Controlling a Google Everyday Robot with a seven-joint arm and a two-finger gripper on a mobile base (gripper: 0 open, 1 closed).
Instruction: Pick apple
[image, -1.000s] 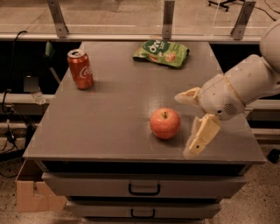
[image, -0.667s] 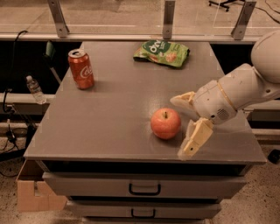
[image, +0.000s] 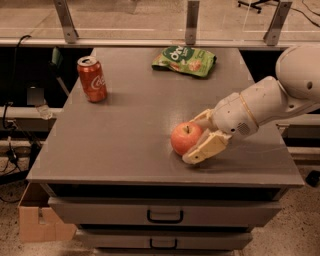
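**Apple's bracketed, grab not done yet**

Big picture first: you've got the grey cabinet top with drawers below it, and the white arm reaching in from the right. At the back of the top sits a green chip bag, and off to the left there's a red soda can, both well apart from the action.

The apple is toward the front of the top, right of centre, resting on the surface. Your gripper is right at it with the jaws half open and closing, one finger behind the apple and one in front. I can't tell if either pad is actually touching.

So I'd say the approach is done. The squeeze and the lift are left.

Orientation-wise it's round, so no real long axis. The stem points roughly straight up, which leaves you gripping across the sides.
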